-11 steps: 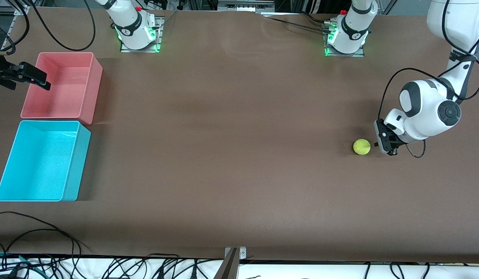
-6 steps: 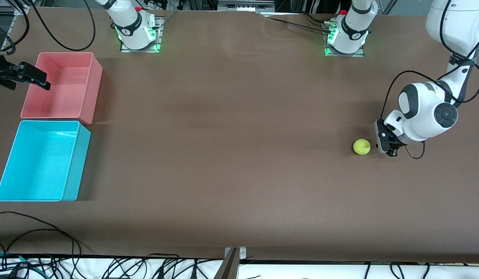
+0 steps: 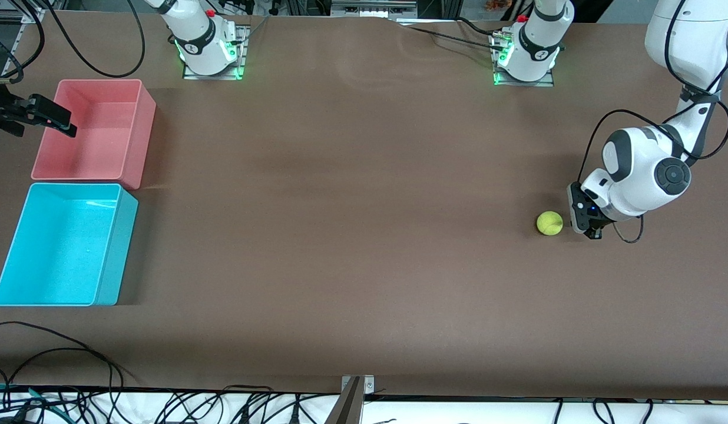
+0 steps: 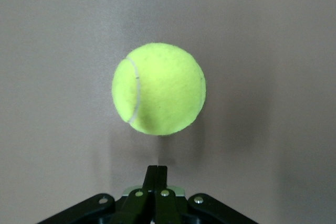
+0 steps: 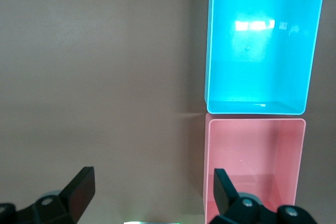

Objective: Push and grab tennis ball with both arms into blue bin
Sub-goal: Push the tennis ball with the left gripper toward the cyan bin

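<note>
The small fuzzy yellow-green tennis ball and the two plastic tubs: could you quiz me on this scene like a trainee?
1. True or false: the small fuzzy yellow-green tennis ball lies in the large cyan plastic tub.
2. Which gripper is beside the ball? A left gripper B right gripper
3. Fill in: the tub farther from the front camera is the ____ plastic tub.

Key: 1 false, it lies on the brown table. 2 A, fingers shut. 3 pink; the open right gripper is over its edge.

Bright even overhead light, soft shadows beside bins, glare patch inside blue bin [image 5: 255, 25], sharp focus, soft shadow under tennis ball [image 4: 158, 88]
</note>
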`<state>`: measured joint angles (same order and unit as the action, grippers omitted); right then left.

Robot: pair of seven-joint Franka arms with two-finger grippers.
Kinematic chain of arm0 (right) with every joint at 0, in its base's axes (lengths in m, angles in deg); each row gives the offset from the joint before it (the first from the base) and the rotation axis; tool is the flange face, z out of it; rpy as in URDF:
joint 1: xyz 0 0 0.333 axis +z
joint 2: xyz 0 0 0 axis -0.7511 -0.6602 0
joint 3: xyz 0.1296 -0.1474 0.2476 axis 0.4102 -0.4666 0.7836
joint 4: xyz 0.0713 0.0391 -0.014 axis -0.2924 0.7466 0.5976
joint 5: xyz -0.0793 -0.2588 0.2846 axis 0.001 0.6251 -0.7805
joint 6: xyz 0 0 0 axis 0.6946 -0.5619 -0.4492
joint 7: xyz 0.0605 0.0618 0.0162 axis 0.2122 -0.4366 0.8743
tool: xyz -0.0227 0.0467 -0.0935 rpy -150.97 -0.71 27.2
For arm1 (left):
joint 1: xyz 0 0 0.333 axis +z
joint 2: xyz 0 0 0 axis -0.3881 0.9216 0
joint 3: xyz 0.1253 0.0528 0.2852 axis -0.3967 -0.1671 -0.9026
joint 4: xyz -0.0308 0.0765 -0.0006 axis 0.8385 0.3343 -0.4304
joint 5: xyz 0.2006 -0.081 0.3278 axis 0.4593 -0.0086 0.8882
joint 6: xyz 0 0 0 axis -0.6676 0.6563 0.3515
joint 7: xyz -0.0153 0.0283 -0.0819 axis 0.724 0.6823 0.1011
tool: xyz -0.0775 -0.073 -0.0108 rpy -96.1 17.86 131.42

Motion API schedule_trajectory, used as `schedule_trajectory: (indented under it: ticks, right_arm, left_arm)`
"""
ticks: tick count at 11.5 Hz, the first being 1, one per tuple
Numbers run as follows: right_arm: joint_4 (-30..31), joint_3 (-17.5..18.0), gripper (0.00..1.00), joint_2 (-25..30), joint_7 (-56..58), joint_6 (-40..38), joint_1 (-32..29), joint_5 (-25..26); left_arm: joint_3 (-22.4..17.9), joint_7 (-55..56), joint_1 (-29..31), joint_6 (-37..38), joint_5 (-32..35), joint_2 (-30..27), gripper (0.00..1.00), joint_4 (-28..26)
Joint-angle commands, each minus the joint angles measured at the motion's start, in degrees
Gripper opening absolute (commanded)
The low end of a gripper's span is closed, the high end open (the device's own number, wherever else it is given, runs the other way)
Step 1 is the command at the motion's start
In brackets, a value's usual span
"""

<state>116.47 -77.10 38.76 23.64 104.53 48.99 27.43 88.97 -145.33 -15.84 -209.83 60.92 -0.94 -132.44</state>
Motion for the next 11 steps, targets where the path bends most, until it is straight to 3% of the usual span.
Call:
schedule_trajectory:
  ticks: [1, 4, 6, 7, 9, 11]
  right_arm:
    - [-1.45, -0.03, 1.00, -0.44, -0.27, -0.64, -0.39, -0.96]
    - [-1.45, -0.03, 1.00, -0.44, -0.27, -0.64, -0.39, -0.96]
    - [-1.45, -0.03, 1.00, -0.44, -0.27, -0.64, -0.39, -0.96]
    - [-1.45, -0.03, 1.00, -0.44, -0.27, -0.64, -0.39, -0.96]
    - [-1.45, -0.03, 1.00, -0.44, -0.27, -0.64, -0.39, -0.96]
    - [-1.45, -0.03, 1.00, -0.44, -0.27, -0.64, -0.39, -0.96]
  left_arm:
    - [-0.32, -0.69, -0.41, -2.24, 0.51, 1.72, 0.00, 0.68]
    - [-0.14, 1.06, -4.08, -4.97, -5.00, 4.27, 0.00, 0.59]
    - [2.91, 13.81, -9.70, -4.97, -10.89, 4.36, 0.00, 0.77]
    - [3.11, 22.43, -12.25, -4.97, -10.13, 4.36, 0.00, 0.94]
    - [3.11, 23.92, -12.62, -4.80, -8.20, 4.28, 0.01, 1.91]
    - [2.94, 23.49, -12.10, -4.80, -8.19, 4.45, 0.09, 1.74]
